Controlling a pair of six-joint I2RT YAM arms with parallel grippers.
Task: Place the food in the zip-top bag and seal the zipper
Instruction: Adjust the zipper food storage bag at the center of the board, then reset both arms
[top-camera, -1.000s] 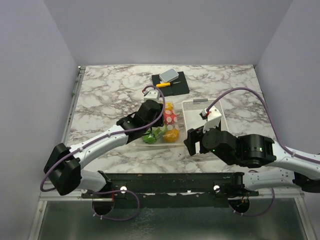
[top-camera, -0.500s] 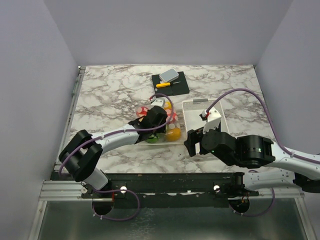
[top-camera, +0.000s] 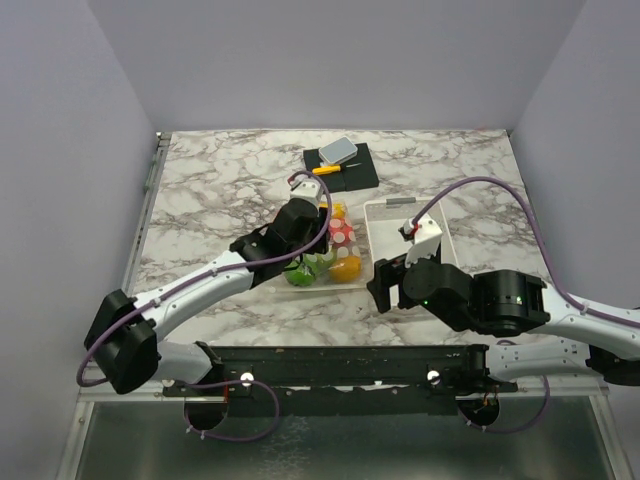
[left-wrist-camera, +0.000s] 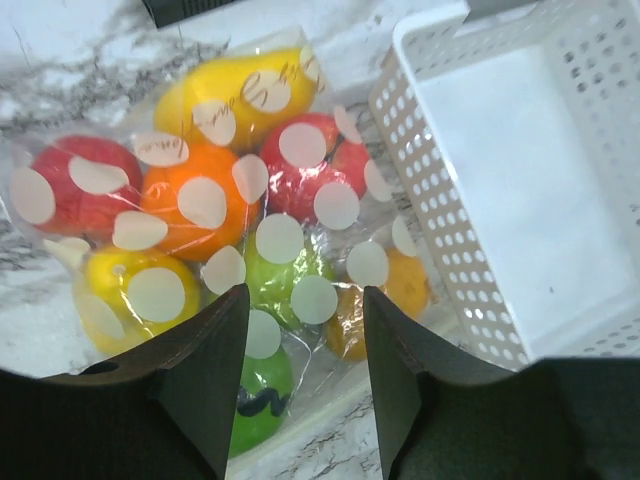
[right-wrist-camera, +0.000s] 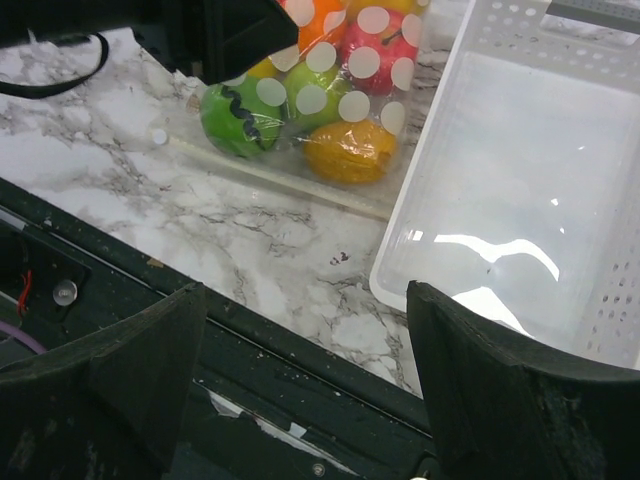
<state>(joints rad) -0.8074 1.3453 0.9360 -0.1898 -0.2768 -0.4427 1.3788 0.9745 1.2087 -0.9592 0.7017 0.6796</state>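
1. Your left gripper (left-wrist-camera: 305, 300) hangs over the zip-top bag (left-wrist-camera: 280, 240), jaws about half parted, nothing pinched between them.
2. Your right gripper (right-wrist-camera: 305, 295) stands wide open over the marble table (right-wrist-camera: 250, 250), holding nothing.
3. The food (left-wrist-camera: 190, 205) sits inside the bag, just beside the white basket (left-wrist-camera: 420, 200).
4. The zipper (right-wrist-camera: 280, 180) runs along the bag's near edge; you cannot tell whether it is sealed.
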